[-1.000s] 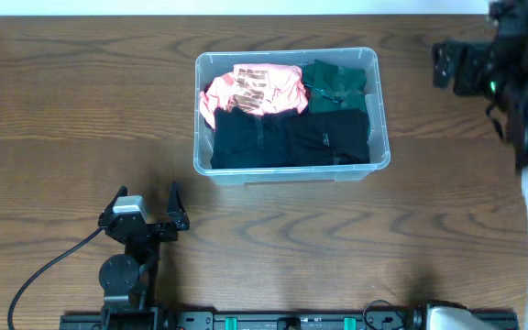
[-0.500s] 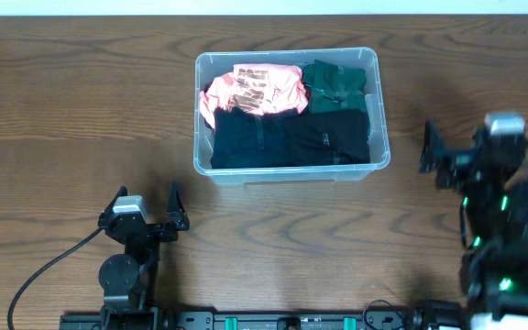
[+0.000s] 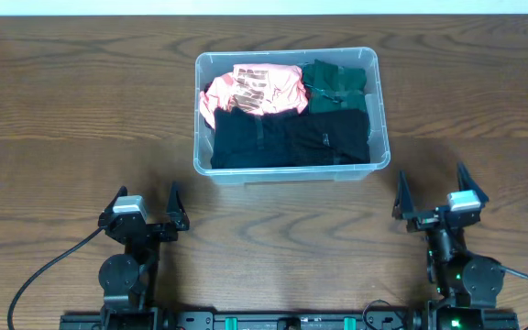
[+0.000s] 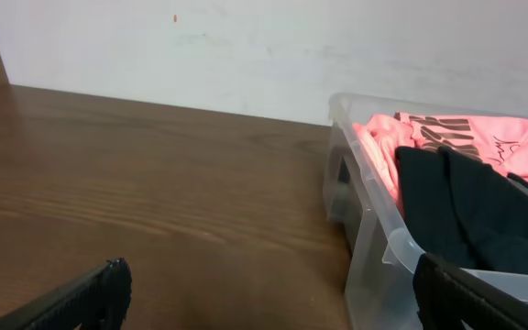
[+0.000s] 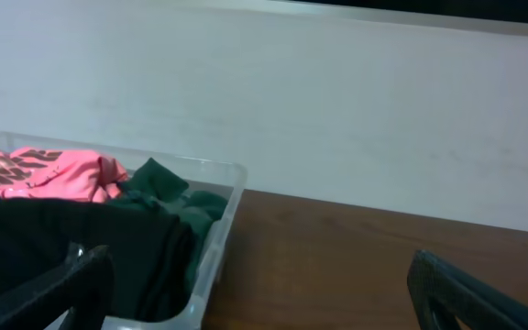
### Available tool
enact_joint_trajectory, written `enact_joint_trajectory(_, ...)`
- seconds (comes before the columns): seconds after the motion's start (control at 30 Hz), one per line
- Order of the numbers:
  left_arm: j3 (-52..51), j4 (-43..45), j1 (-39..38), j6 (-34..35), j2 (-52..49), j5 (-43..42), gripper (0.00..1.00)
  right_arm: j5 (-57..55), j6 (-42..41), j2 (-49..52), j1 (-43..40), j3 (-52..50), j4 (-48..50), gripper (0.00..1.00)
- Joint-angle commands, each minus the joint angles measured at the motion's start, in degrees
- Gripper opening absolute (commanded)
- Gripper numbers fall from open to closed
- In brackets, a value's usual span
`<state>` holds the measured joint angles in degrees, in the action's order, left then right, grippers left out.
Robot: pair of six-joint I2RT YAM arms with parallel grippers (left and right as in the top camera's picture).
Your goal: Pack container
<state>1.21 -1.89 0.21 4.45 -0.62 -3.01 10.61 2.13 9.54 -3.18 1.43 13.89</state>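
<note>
The container sits mid-way across the desk, clothes filling it to the rim. My left jaws and right jaws rest well short of it, spread wide, holding nothing. I worry a low reach snags the black garment or shoves the bin.

Clear container at right on wooden table, pink garment and perhaps black cloth inside.

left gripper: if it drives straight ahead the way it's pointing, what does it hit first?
Likely nothing: bare table lies ahead of the left gripper. The container sits just right of that line; clearance looks slim.
</note>
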Motion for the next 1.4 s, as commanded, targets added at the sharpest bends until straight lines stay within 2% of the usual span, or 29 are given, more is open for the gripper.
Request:
enact_joint_trajectory(0.0, -1.0, -2.0, 0.1, -0.3, 0.3, 0.7, 0.98, 0.0, -0.2, -3.0, 1.2, -1.1, -1.8, 0.99)
enact_joint_trajectory(0.23, -1.0, -2.0, 0.1, -0.3, 0.3, 0.7, 0.98, -0.1, -0.2, -9.4, 1.3, -1.1, -11.6, 0.99)
enact_joint_trajectory(0.5, -1.0, -2.0, 0.1, -0.3, 0.3, 0.7, 0.98, -0.1, -1.5, -9.3, 2.2, -1.1, -17.2, 0.99)
enact_joint_trajectory(0.83, -1.0, -2.0, 0.1, -0.3, 0.3, 0.7, 0.98, -1.5, -1.1, -9.3, 2.5, -1.1, -17.4, 0.99)
enact_joint_trajectory(1.0, -1.0, -2.0, 0.1, -0.3, 0.3, 0.7, 0.98, -1.4, 3.9, -9.3, 2.5, -1.1, -17.4, 0.99)
enact_joint_trajectory(1.37, -1.0, -2.0, 0.1, -0.3, 0.3, 0.7, 0.98, -1.0, 3.9, -9.3, 2.5, -1.1, -17.3, 0.99)
